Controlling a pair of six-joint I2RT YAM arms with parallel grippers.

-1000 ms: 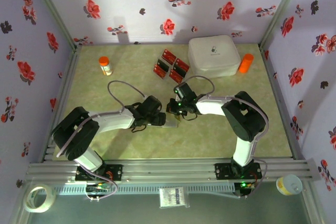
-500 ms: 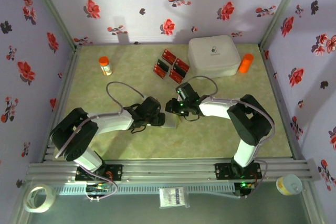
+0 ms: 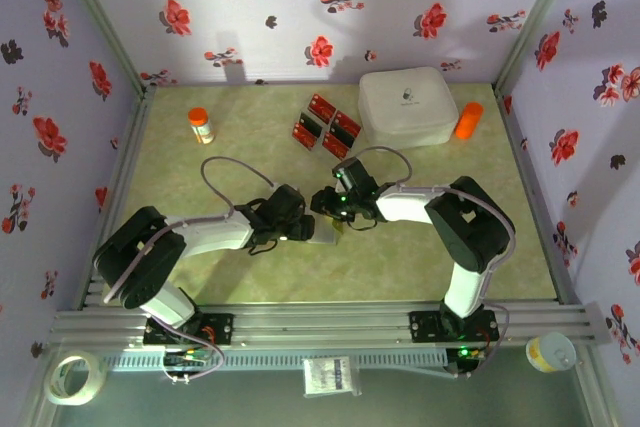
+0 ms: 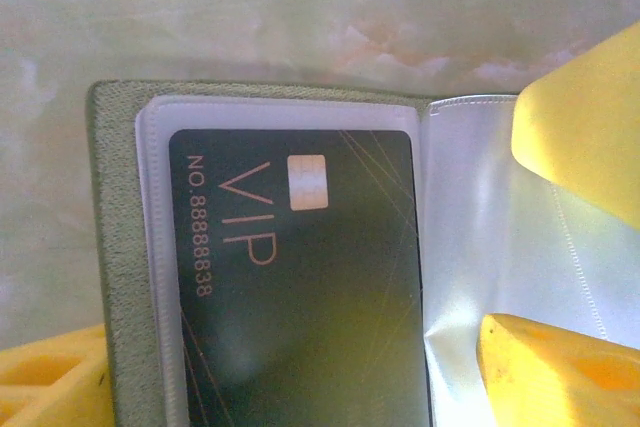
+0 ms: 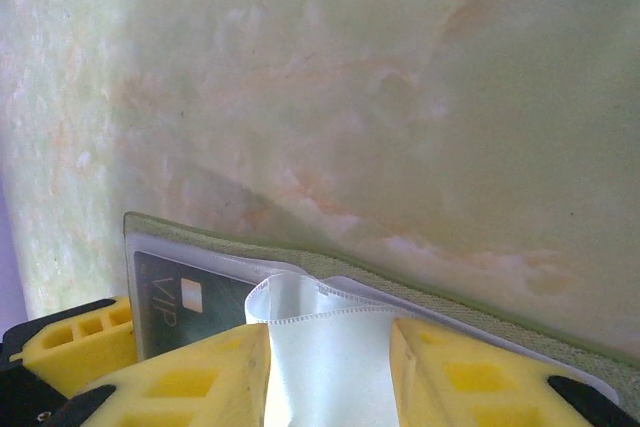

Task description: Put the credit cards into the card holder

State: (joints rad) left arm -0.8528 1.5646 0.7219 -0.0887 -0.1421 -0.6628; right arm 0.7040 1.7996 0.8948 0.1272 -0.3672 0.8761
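Where the two arms met at mid-table in the top view, the left gripper [image 3: 312, 231] and right gripper [image 3: 328, 217] hung low over the open card holder [image 3: 326, 237]; the red credit cards [image 3: 326, 125] lay farther back, just left of a white rounded box [image 3: 408, 105]. From the left wrist, the holder's olive cover framed a clear sleeve holding a dark VIP card [image 4: 300, 277]; that gripper's yellow fingers [image 4: 550, 372] were spread wide, one beyond the cover's outer edge, one on the sleeve pages. From the right wrist, the other's fingers [image 5: 190, 387] stood apart either side of a curled white sleeve leaf [image 5: 320, 347]
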